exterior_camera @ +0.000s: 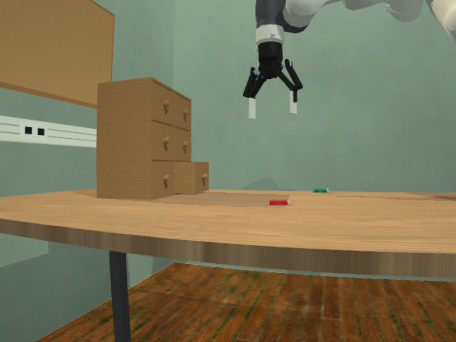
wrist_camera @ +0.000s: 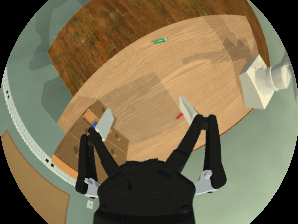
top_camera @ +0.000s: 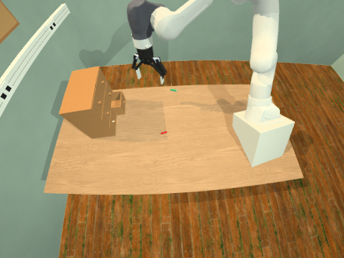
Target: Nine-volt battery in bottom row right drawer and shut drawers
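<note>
The wooden chest (top_camera: pixel 79 88) (exterior_camera: pixel 124 140) stands upright at the table's left end. Its bottom-row right drawer (top_camera: pixel 120 105) (exterior_camera: pixel 199 178) (wrist_camera: pixel 90 116) is pulled out; the other drawers look shut. A small blue thing (wrist_camera: pixel 95 124), apparently the nine-volt battery, lies in that open drawer in the wrist view, partly covered by a finger; the top and exterior views do not show it. My gripper (top_camera: pixel 150 78) (exterior_camera: pixel 272 114) (wrist_camera: pixel 144 108) is wide open and empty, high above the table and to the robot's side of the chest.
A green cylinder (top_camera: pixel 173 90) (exterior_camera: pixel 320 190) (wrist_camera: pixel 160 41) lies near the table's far edge. A red cylinder (top_camera: pixel 164 133) (exterior_camera: pixel 279 202) (wrist_camera: pixel 180 116) lies nearer the middle of the table (top_camera: pixel 151 162). The arm's white base block (top_camera: pixel 264 137) stands at the right end.
</note>
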Controlling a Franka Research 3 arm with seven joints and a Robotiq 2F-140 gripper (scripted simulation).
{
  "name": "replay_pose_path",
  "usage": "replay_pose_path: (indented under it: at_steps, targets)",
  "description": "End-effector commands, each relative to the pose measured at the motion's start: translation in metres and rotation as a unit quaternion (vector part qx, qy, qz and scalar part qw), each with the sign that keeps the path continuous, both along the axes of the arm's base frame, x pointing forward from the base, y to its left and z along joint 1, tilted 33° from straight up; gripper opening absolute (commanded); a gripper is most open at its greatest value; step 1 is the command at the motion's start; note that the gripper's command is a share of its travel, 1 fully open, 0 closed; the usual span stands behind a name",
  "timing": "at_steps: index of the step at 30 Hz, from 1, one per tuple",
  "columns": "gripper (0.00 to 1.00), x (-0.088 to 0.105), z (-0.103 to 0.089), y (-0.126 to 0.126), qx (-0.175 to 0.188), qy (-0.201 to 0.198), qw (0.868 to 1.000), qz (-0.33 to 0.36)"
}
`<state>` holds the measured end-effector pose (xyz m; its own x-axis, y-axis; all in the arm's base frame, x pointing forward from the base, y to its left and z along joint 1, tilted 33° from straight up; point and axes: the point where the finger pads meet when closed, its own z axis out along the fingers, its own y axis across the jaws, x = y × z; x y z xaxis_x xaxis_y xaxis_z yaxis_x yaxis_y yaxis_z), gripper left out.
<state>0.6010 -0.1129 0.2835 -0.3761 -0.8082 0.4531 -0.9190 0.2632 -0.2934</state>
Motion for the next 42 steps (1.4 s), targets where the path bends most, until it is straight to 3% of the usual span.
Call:
replay_pose_path:
  at_steps: [1,17,42]
  targets:
    - [1.0,-0.001,-0.001,0.001,0.007,-0.037,0.998,-0.058]
    - [1.0,-0.008,0.003,0.0,0.02,-0.096,0.984,-0.151]
    - [1.0,-0.018,0.008,-0.002,0.038,-0.176,0.944,-0.278]
